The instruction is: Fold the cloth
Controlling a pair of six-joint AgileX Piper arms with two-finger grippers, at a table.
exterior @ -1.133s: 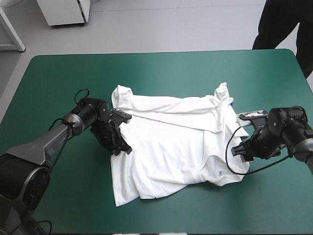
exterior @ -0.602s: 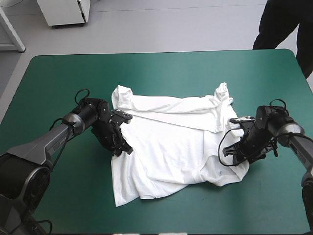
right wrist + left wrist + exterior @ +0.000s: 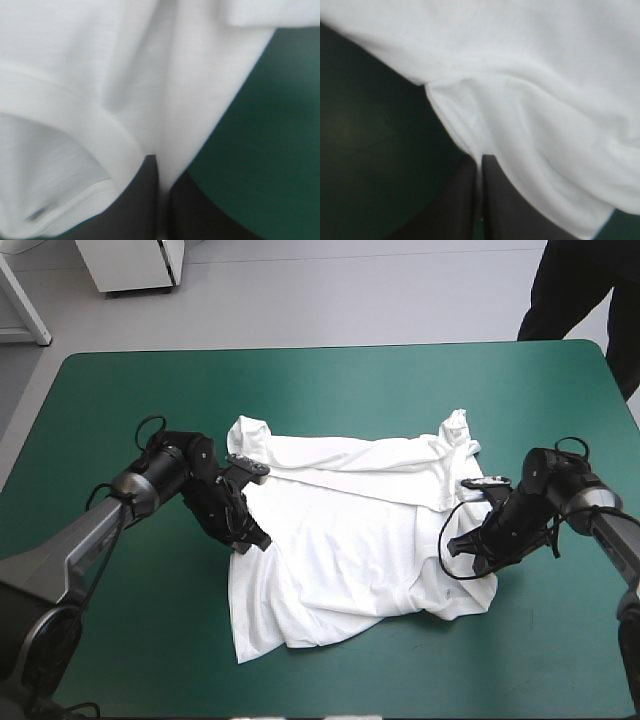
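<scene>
The white T-shirt (image 3: 350,530) lies partly folded and rumpled in the middle of the teal-green table (image 3: 120,400). My left gripper (image 3: 252,540) is at the shirt's left edge, shut on the T-shirt. In the left wrist view the black fingers (image 3: 465,200) meet with a thin fold of the T-shirt (image 3: 530,100) pinched between them. My right gripper (image 3: 462,550) is at the shirt's right edge near the collar, shut on the T-shirt. The right wrist view has its fingers (image 3: 140,200) nearly together on the T-shirt's (image 3: 75,75) hemmed edge.
Bare teal-green cover surrounds the shirt on all sides. Both sleeves (image 3: 250,435) bunch up toward the far side. The table's far edge (image 3: 330,348) runs along the top of the high view.
My right gripper moved left onto the shirt's right edge and went from open to shut on the cloth. The left arm shifted slightly, still gripping the left edge.
</scene>
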